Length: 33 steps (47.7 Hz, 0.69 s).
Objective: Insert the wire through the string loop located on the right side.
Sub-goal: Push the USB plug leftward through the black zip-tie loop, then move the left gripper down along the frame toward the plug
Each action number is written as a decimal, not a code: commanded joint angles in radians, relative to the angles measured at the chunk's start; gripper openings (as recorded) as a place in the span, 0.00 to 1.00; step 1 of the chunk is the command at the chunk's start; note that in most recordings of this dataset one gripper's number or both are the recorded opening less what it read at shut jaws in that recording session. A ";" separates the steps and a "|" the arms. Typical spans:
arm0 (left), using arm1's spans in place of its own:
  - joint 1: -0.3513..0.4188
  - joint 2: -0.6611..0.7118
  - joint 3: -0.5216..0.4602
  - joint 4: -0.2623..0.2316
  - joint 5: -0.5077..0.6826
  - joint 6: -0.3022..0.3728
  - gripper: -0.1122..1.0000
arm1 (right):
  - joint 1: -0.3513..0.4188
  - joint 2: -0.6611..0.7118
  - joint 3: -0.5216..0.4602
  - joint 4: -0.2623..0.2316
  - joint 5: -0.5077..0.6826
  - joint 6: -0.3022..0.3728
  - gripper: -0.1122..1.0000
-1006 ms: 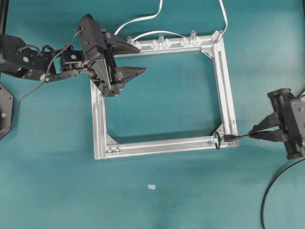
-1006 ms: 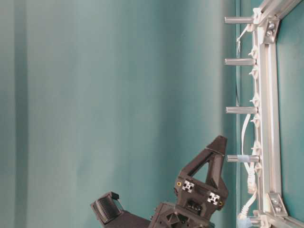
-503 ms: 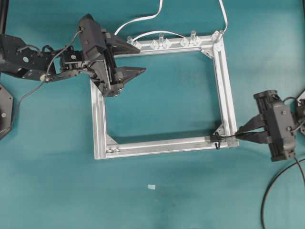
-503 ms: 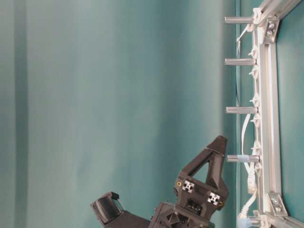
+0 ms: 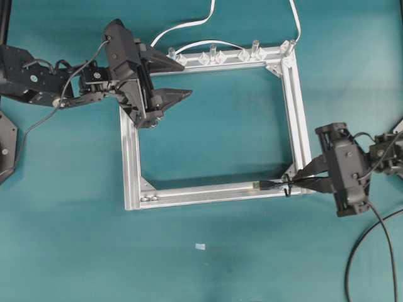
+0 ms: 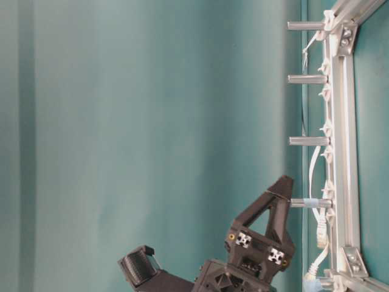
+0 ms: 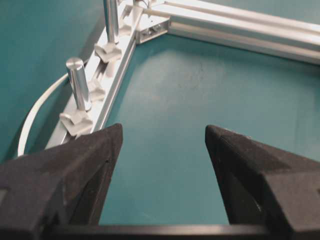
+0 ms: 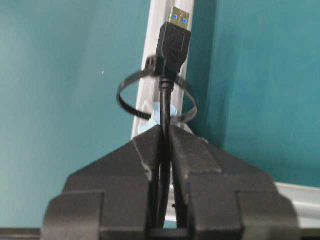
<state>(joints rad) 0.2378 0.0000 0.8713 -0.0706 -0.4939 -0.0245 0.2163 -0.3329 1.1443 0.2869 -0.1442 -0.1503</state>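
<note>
The wire [image 8: 172, 47] is poked through the string loop [image 8: 131, 95], plug just past the right gripper [image 8: 162, 137], frame [image 5: 208, 192] underneath.

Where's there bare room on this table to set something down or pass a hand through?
Free: the mat inside the frame, and the wide stretch below its bottom bar. Crowded: the top-left corner under the open left gripper, and the bottom-right corner, where the right gripper holds the wire at the string loop.
</note>
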 commanded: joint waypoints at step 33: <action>-0.132 -0.028 -0.029 0.003 0.067 -0.025 0.75 | -0.003 0.011 -0.025 -0.003 -0.012 0.000 0.16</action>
<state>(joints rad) 0.1289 0.0000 0.8667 -0.0706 -0.4310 -0.0353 0.2148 -0.3160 1.1336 0.2869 -0.1457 -0.1503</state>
